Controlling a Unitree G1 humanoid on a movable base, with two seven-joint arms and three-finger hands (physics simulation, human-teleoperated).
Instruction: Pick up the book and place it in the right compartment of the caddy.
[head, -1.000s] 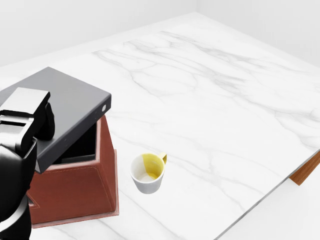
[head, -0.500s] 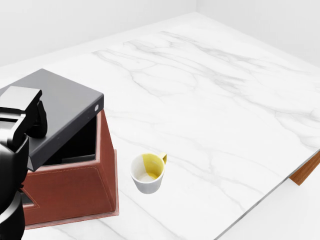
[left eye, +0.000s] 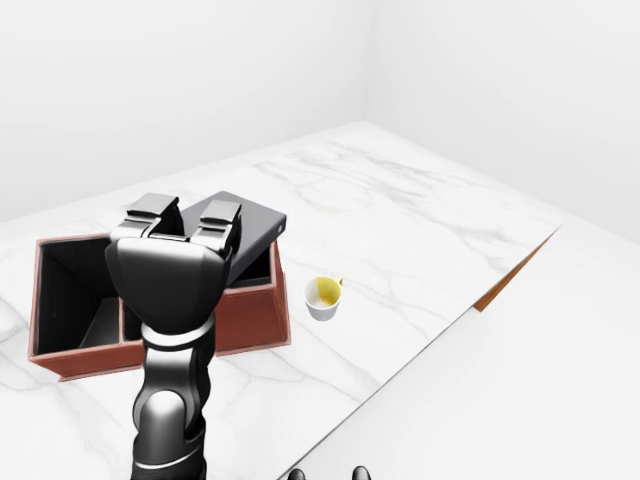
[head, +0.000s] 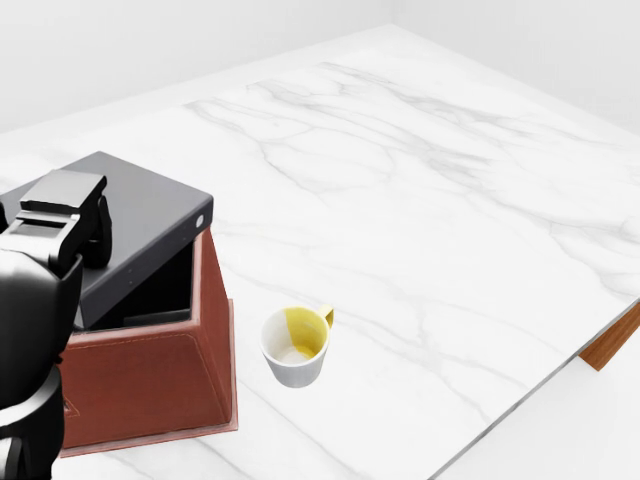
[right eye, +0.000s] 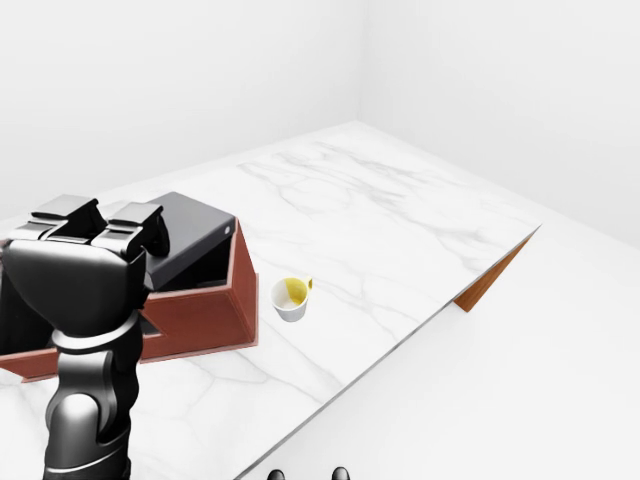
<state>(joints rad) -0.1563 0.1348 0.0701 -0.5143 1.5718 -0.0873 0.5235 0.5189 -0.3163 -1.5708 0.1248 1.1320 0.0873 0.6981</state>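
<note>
A dark grey book (head: 150, 215) lies tilted across the right compartment of the red-brown caddy (head: 150, 385). Its right corner pokes out over the caddy's right wall. My left hand (head: 55, 225) comes in from the left with its fingers (left eye: 215, 222) on top of the book's left end, closed on it; both fingers show, side by side. The arm hides the book's lower edge. The caddy's left compartment (left eye: 70, 290) is dark inside. Two black fingertips of the right hand (left eye: 325, 473) barely show at the bottom edge of the left-eye view.
A white mug (head: 295, 345) with a yellow inside stands on the marble table (head: 420, 200) just right of the caddy. The table's edge (left eye: 500, 285) runs diagonally at the right, with a brown wooden underside showing.
The book has sunk lower over the right compartment and its right corner has drawn slightly left. My left hand stays on it. The mug has not moved.
</note>
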